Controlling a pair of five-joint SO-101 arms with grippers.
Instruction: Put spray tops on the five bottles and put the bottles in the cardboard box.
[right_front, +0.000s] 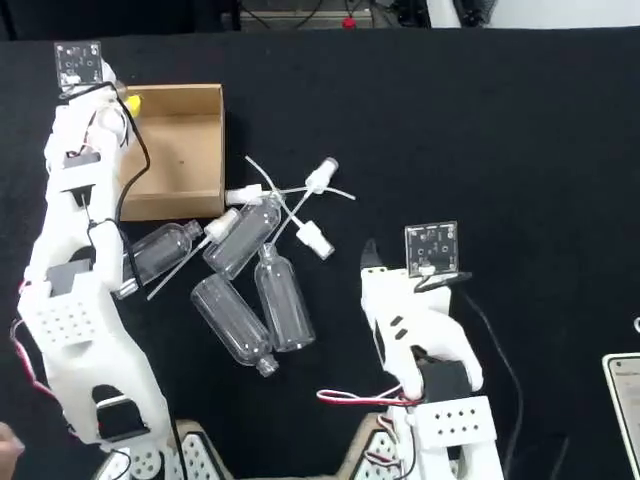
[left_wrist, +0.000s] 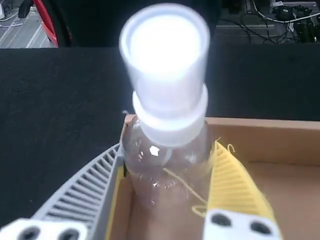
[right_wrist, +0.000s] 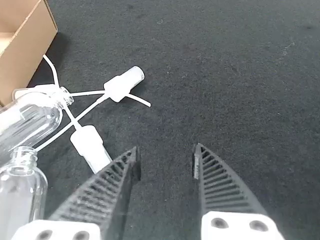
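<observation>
1. Clear plastic bottle (left_wrist: 165, 185) with a white spray top (left_wrist: 165, 55) sits clamped in the left gripper (left_wrist: 167, 150). Its long axis runs along the fingers, with the capped end toward the wrist camera and the base down at a corner of the brown cardboard box (left_wrist: 280, 135).
2. Whether that base touches the box floor cannot be told.
3. The high view places this gripper over the box's far-left corner. It also shows four more clear bottles (right_front: 283, 298) lying flat in a loose cluster on the black cloth table (right_front: 480, 130), just beside the box's near wall.
4. One of them points its open neck away from the arms, while its neighbour (right_front: 232, 320) lies slanted with its neck toward them.
5. Four loose white spray tops (right_front: 320, 176), each trailing a thin dip tube, lie at the cluster with some of their tubes crossing.
6. Right gripper (right_wrist: 166, 150) hovers above bare cloth. Its ribbed dark fingers (right_wrist: 100, 195) are parted with nothing between them, near one loose top.
7. The left fingers differ in colour: one is ribbed grey (left_wrist: 85, 190), the other ribbed yellow.
</observation>
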